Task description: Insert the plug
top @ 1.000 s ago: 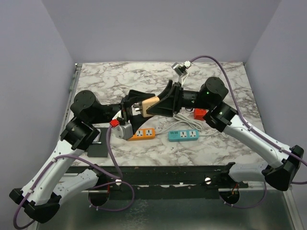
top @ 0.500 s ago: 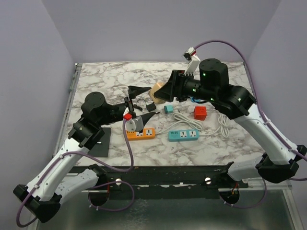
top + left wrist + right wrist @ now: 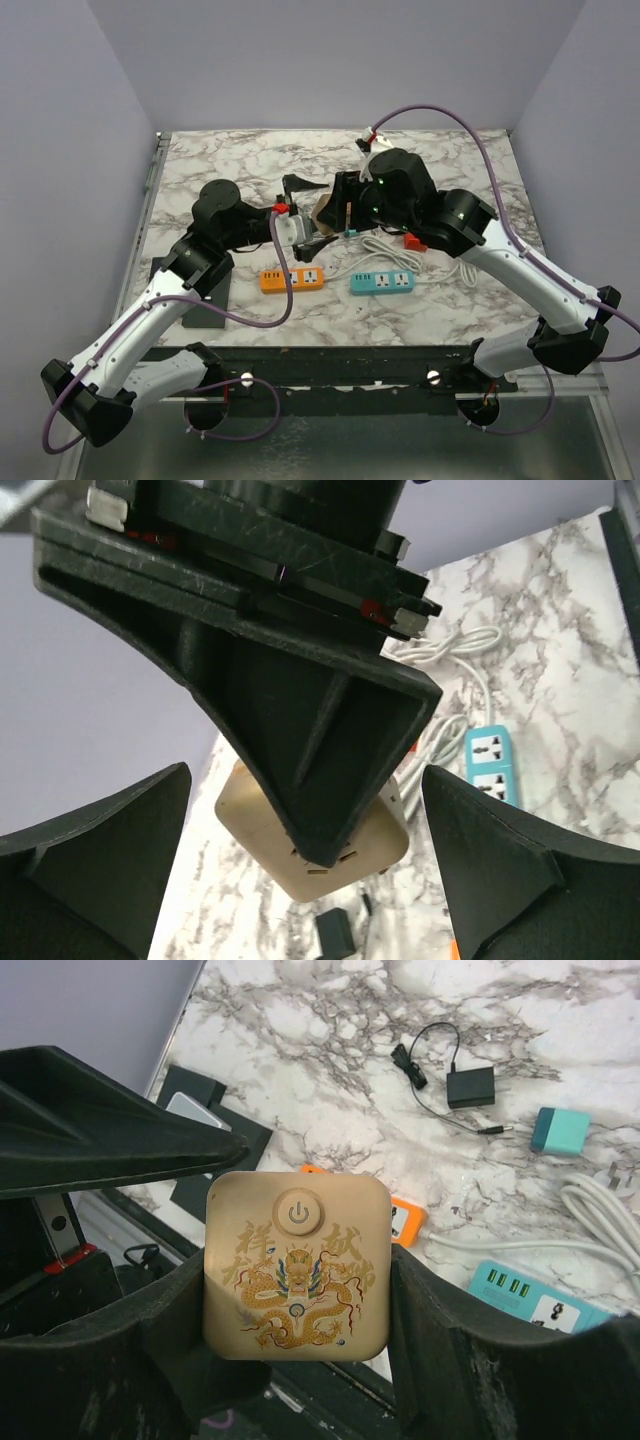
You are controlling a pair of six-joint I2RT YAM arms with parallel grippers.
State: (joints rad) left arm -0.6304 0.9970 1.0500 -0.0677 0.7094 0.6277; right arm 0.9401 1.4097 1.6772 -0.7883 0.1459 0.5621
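Observation:
A gold cube-shaped socket block (image 3: 296, 1265) with a dragon print and a power button hangs above the table, and my right gripper (image 3: 297, 1272) is shut on its two sides. Its slotted underside (image 3: 315, 865) shows in the left wrist view. My left gripper (image 3: 305, 780) stands wide open on either side of the right gripper's finger and touches nothing. From above, the left gripper (image 3: 306, 212) and right gripper (image 3: 336, 208) meet at the cube (image 3: 324, 212). A white plug (image 3: 612, 1176) on a coiled white cable (image 3: 598, 1212) lies on the table.
On the marble lie an orange power strip (image 3: 293, 279), a teal power strip (image 3: 382, 283), a red cube (image 3: 415, 240), a small teal cube (image 3: 560, 1130), and a black adapter with a thin cord (image 3: 470, 1087). A black pad (image 3: 205, 305) sits at the near left.
My left gripper has opened off the gold cube and swung back around it. The right arm lowered the cube over the table's middle.

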